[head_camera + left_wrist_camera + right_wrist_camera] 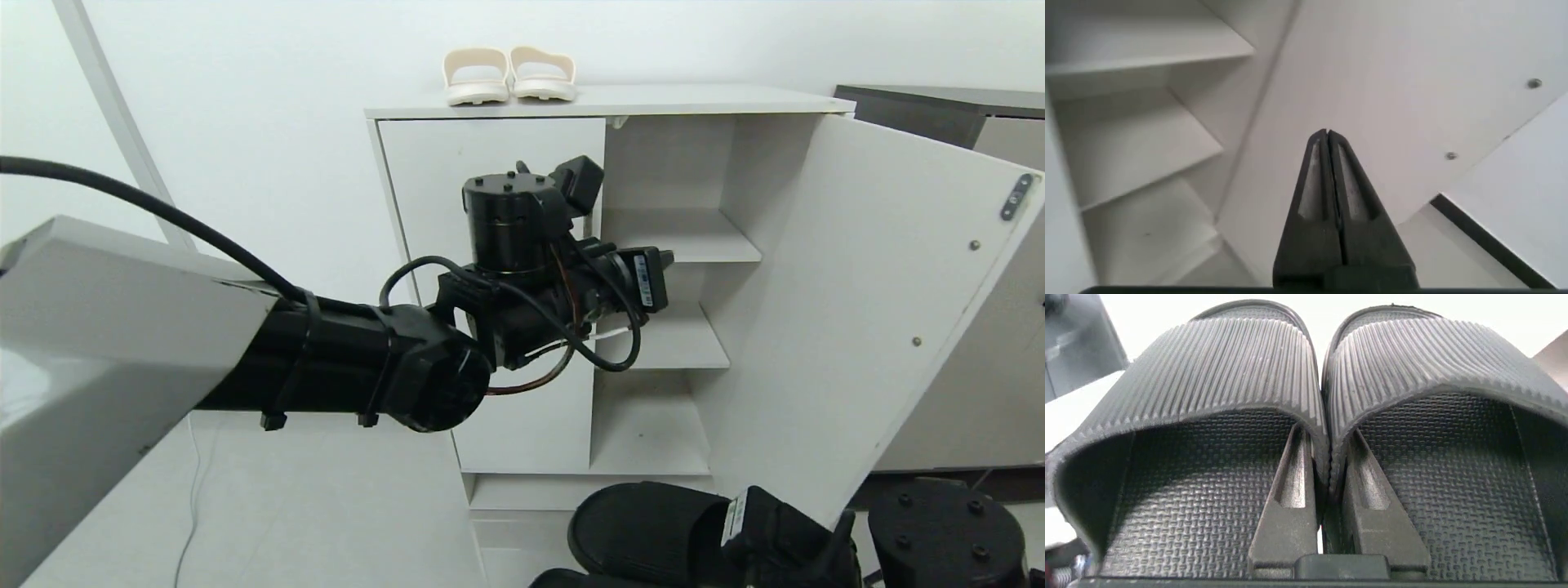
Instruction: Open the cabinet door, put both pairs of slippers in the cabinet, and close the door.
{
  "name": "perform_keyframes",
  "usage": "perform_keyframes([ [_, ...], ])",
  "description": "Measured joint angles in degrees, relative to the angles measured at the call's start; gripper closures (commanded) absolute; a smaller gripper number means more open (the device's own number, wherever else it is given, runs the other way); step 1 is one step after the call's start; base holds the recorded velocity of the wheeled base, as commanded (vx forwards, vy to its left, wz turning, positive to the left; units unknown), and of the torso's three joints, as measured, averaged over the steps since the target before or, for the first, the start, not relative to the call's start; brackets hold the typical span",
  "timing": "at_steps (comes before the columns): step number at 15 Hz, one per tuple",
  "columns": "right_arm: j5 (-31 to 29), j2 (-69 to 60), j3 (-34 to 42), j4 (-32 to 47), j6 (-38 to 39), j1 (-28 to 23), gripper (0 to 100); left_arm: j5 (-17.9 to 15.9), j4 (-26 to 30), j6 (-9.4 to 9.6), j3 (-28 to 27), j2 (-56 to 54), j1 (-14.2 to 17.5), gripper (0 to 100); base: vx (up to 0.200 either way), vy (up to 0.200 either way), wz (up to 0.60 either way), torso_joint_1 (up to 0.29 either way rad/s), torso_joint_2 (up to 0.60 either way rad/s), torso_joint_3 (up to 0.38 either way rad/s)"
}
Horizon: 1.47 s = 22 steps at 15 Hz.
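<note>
Left arm: it extends across the front of the cabinet [694, 100]. The left pincer [1327, 143] has its fingers pressed together with nothing between them. It points into the open right-hand compartment, close to the inner face of the right door [865, 310].

Beige slippers [508, 75]: this pair stands side by side on the cabinet top, above the left door [441, 188], which is closed.

Open compartment: the shelves [678, 237] carry no load. The right door stands swung out towards the robot.

Black slippers [1233, 416]: this pair is held low in front of the cabinet, below the bottom edge of the right door. The right pincer [1327, 437] is clamped on the adjoining inner edges of the two straps, with one finger inside each slipper.

Assessed hazards:
- The left arm stands in front of the opening. Raising the black pair to a shelf could strike that arm.
- The grip takes only two thin strap edges. A knock against the door edge or a shelf lip could pull one slipper free.
- Contact with the right door could swing it and narrow the opening.
- The beige pair sits high, so a nudge could push it off the top.
</note>
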Motion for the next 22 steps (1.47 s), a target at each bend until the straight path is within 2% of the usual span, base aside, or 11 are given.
perform_keyframes([
  [2,-8.22,1.43,-3.89,-0.09,2.02,-3.69,100,3.89,0.29,0.16,3.47,-4.11,3.57,100,0.000,0.000,0.00,0.000,0.00,0.000],
  [4,-16.87,4.16,-8.44,-0.07,4.88,-5.90,100,6.95,1.44,0.99,9.53,-10.39,6.42,100,0.000,0.000,0.00,0.000,0.00,0.000],
  [6,-25.53,7.81,-13.64,-0.13,7.45,-7.69,100,11.26,3.17,3.99,18.91,-19.32,7.79,100,0.000,0.000,0.00,0.000,0.00,0.000],
  [8,-32.37,11.40,-18.20,-0.16,8.94,-9.35,100,16.49,4.91,8.53,29.57,-30.04,9.03,100,0.000,0.000,0.00,0.000,0.00,0.000],
  [9,-34.06,12.86,-19.88,-0.16,9.35,-10.35,100,18.38,6.16,10.81,34.51,-35.85,10.30,100,0.000,0.000,0.00,0.000,0.00,0.000],
  [10,-35.43,13.86,-21.22,-0.13,9.53,-11.23,100,19.64,7.47,12.26,38.32,-40.85,11.98,100,0.000,0.000,0.00,0.000,0.00,0.000],
  [12,-37.82,15.51,-23.37,-0.16,9.68,-13.20,100,23.04,10.72,14.20,45.56,-52.50,17.27,100,0.000,0.000,0.00,0.000,0.00,0.000],
  [15,-38.61,16.73,-24.26,-0.16,9.73,-14.12,100,26.23,17.85,15.48,53.80,-69.77,26.95,100,0.000,0.000,0.00,0.000,0.00,0.000],
  [18,-39.62,17.38,-24.43,-0.16,9.75,-14.25,100,27.25,26.27,15.85,60.77,-85.92,35.46,100,0.000,0.000,0.00,0.000,0.00,0.000],
  [20,-40.79,17.71,-24.65,-0.27,9.75,-14.25,100,27.44,33.06,15.93,64.16,-94.87,39.55,100,0.000,0.000,0.00,0.000,0.00,0.000],
  [22,-40.91,17.75,-24.73,-0.30,9.75,-14.29,100,27.31,38.29,16.07,67.26,-102.60,41.70,100,0.000,0.000,0.00,0.000,0.00,0.000],
])
